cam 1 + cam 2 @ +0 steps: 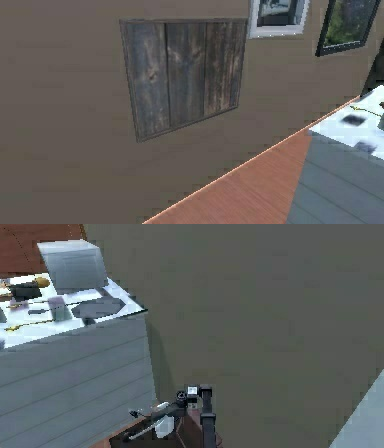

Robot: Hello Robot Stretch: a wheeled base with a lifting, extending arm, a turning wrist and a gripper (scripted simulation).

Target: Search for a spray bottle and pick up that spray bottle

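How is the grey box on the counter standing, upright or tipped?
Upright: the grey box rests flat on the counter, its top face level.

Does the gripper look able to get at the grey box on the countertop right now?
Probably not: the gripper sits low near the counter wall, while the grey box stands above on the top; it would need raising first.
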